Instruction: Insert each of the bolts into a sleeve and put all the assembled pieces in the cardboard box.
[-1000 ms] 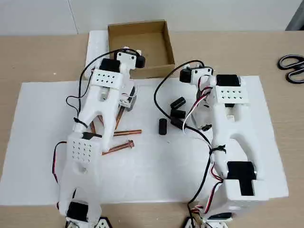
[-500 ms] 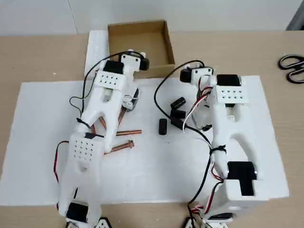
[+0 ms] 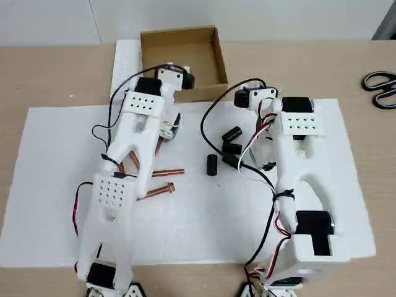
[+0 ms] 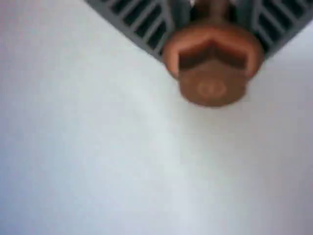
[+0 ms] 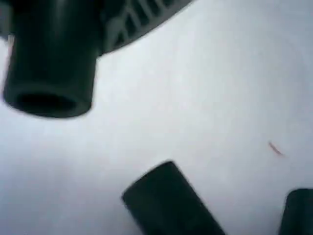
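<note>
My left gripper is shut on a copper bolt, whose hex head hangs just over the white sheet. In the high view this gripper sits a little in front of the cardboard box. A black sleeve is held in my right gripper, open end outward, above the sheet. Two loose sleeves lie nearby. From above, three black sleeves lie between the arms. Loose bolts rest beside the left arm.
A white sheet covers the table's middle; both arms reach over it. Scissors lie at the far right on bare wood. Black cables from the right arm loop over the sleeves. Another bolt lies partly under the left arm.
The left arm's wrist has shifted slightly to the right and toward the box with its bolt. The right arm and the loose parts have stayed put.
</note>
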Controlling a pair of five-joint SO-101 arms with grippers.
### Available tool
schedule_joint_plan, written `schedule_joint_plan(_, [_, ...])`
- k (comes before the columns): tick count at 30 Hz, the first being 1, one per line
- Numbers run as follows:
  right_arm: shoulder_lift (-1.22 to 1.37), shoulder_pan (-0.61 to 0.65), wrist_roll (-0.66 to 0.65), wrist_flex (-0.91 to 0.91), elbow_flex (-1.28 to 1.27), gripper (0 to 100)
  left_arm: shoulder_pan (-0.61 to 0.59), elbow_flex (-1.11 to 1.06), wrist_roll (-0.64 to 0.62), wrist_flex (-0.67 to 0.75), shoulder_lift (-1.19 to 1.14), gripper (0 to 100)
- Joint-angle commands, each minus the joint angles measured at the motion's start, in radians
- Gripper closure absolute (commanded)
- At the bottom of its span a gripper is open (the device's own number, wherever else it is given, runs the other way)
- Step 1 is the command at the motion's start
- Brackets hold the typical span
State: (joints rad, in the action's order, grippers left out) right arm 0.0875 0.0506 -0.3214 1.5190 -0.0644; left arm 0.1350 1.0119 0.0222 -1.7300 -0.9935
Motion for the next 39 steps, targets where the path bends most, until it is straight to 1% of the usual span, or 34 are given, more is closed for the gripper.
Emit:
schedule_joint_plan(1, [-0.102,-0.004,0.009,0.056,0.040,99.0,-0.005,0.110,0.000,-0.025,0.037,100])
schedule_joint_plan(6, [-0.231,-0.010,0.003,0.107,0.068,99.1,0.005,0.120,0.000,-0.025,0.189,100])
schedule_joint_plan(11, [-0.306,-0.004,0.009,0.130,0.064,99.2,0.031,0.012,-0.009,-0.023,0.328,99])
schedule_joint_plan(12, [-0.312,-0.004,0.009,0.145,0.064,99.2,0.032,-0.019,-0.025,-0.023,0.353,99])
schedule_joint_plan(16, [-0.348,-0.004,0.011,0.205,0.064,99.4,0.008,-0.099,-0.180,-0.023,0.479,99])
schedule_joint_plan(21, [-0.476,-0.004,0.011,0.203,0.064,99.4,0.005,-0.145,-0.261,-0.023,0.678,99])
schedule_joint_plan(25, [-0.584,0.018,0.011,0.202,0.043,99.4,0.029,-0.182,-0.322,-0.023,0.789,99])
schedule_joint_plan(31, [-0.759,0.071,0.020,0.127,-0.176,99.5,0.048,-0.286,-0.436,-0.021,0.899,99])
schedule_joint_plan(36, [-1.027,0.119,0.203,-0.053,-0.373,99.5,0.043,-0.308,-0.514,-0.014,0.988,99])
schedule_joint_plan(39, [-1.185,0.189,0.247,-0.162,-0.508,99.5,0.040,-0.314,-0.565,-0.008,1.040,99])
